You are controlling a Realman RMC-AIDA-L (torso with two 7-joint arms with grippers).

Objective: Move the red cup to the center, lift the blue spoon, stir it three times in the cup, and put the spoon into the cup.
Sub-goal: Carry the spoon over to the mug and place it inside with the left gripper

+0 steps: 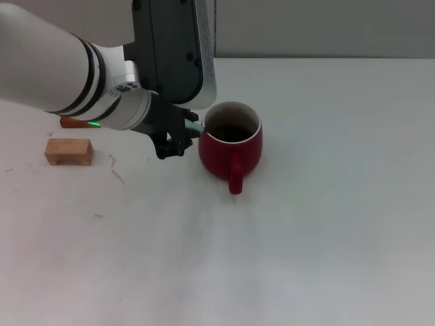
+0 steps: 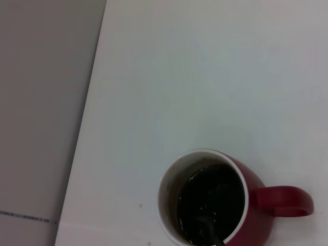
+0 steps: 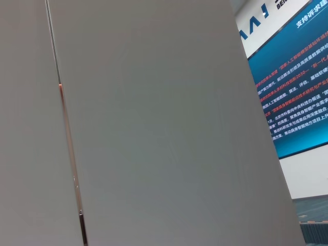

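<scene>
The table (image 1: 326, 224) is a broad, matt white slab, smooth and plain, with a few faint scuffs toward its left edge. Over its far left part reaches the left arm (image 1: 61, 75), a thick glossy white tube ringed with black bands, ending in a dark grey boxy wrist with a small green light. Its left gripper (image 1: 182, 136) is black and angular, held well above the tabletop just beside the cup's left side. It looks closed on a pale sliver at the cup's rim, though whether it truly grips I cannot tell.

The cup (image 1: 231, 146) stands upright about midway across the table, toward the far edge. It is a rounded, shiny dark red ceramic mug with a white rim, dark inside, its thick handle pointing at the near edge. Inside, the wrist view shows the spoon (image 2: 207, 228), a thin dark neck and bowl.

Near the left edge lies a small tan wooden block (image 1: 68, 151), with an orange-red piece (image 1: 70, 122) just behind it.
</scene>
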